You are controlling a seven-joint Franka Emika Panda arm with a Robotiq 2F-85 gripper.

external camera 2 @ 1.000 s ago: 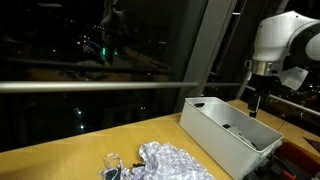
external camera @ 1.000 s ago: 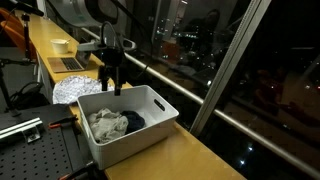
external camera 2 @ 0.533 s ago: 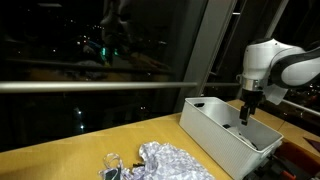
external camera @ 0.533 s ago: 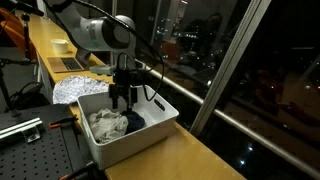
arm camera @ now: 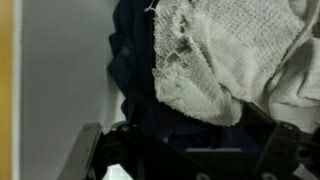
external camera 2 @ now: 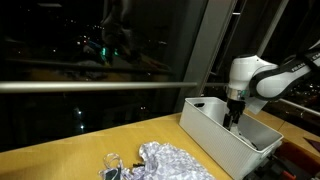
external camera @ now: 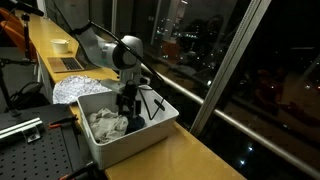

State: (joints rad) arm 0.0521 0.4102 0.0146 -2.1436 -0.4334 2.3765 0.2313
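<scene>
**Gripper** point(external camera: 127, 112): low inside white bin point(external camera: 162, 122), on the window side. Spread to full width, empty, nothing pinched. Fingers point(arm camera: 88, 152) at the bottom edge of the wrist view, directly above dark cloth point(arm camera: 135, 80).

**Dark cloth:** navy, bunched on the bin floor close against the bin wall, partly tucked under pale towel point(arm camera: 225, 50).

**Pale towel:** rough weave, frayed edge, heaped in the near left part of the bin, overlapping the dark cloth.

**Patterned cloth** point(external camera 2: 170, 160): crumpled on wooden table point(external camera: 195, 158), outside the bin, well apart from the gripper.

**Laptop** point(external camera: 68, 64) and **bowl** point(external camera: 61, 45): far end of the table, clear of the work.

**Handling, as judged:** step in hand probably a reach down onto the dark cloth.
- Best done straight down, centred on the thickest fold.
- Well clear of the bin wall, so that neither finger scrapes it.
- Away from the towel's frayed edge, to avoid catching both fabrics together.
- Pads pressed into the fabric before any pinch; slow lift to let the tucked part slide free.

**Hidden or unclear:**
- Fingertips partly masked by the bin wall in exterior view 2; contact with the cloth impossible to tell.
- Extent of the dark cloth under the towel unseen.
- Lower wrist view dark and blurred.
- Small shiny object point(external camera 2: 112, 166) beside the patterned cloth not identifiable.
</scene>
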